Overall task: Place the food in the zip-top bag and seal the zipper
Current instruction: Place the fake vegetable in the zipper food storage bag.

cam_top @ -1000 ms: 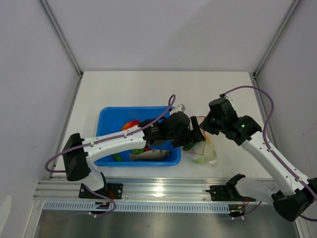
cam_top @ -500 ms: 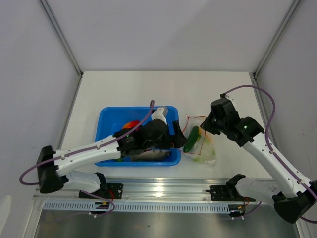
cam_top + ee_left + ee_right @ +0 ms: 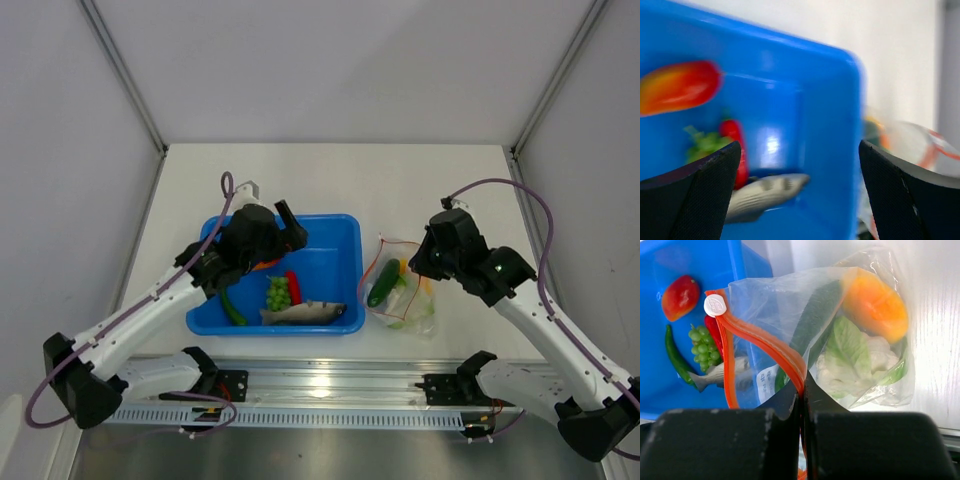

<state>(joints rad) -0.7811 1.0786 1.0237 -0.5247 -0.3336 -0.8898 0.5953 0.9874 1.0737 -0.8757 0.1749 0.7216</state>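
Over the tray (image 3: pixel 290 327) my left hand (image 3: pixel 292 225) hangs open, free for the fish (image 3: pixel 305 313). My right hand (image 3: pixel 802 390) pinches the zipper (image 3: pixel 765 345) so the bag (image 3: pixel 765 295) gapes.

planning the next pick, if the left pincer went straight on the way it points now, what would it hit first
Probably the bare inside of the blue tray, near the grey fish and red chili; depth is unclear in the blurred wrist view.

place: robot lab test cell | evidence: white panel walls (image 3: pixel 350 70), aluminium frame rail (image 3: pixel 330 383) (slotted extrusion) | surface: white table (image 3: pixel 330 180)
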